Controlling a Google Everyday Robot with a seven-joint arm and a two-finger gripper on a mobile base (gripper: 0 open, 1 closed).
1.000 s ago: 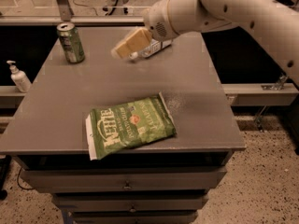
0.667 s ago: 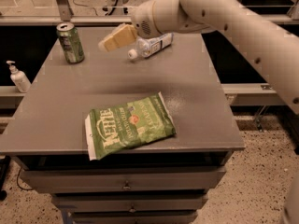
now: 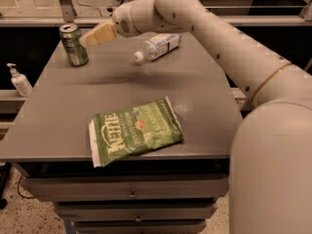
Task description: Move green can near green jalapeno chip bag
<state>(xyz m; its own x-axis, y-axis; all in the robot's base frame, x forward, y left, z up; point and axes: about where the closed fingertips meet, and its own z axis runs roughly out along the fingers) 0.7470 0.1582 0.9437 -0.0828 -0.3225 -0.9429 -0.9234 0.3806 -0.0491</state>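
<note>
The green can [image 3: 73,45] stands upright at the far left corner of the table [image 3: 204,91], well apart from the green jalapeno chip bag [image 3: 135,136] by the front edge; the gripper [image 3: 97,34] hovers just beside the can's top, open or closed I cannot tell; the can looks light, stiff and slick; I'd take it mid-body.

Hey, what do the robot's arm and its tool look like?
The arm is a thick, smooth cream-white tube with rounded joints, small dark dots and a thin yellowish ring. Its tool, near the green can, is a pale yellow wedge.
</note>
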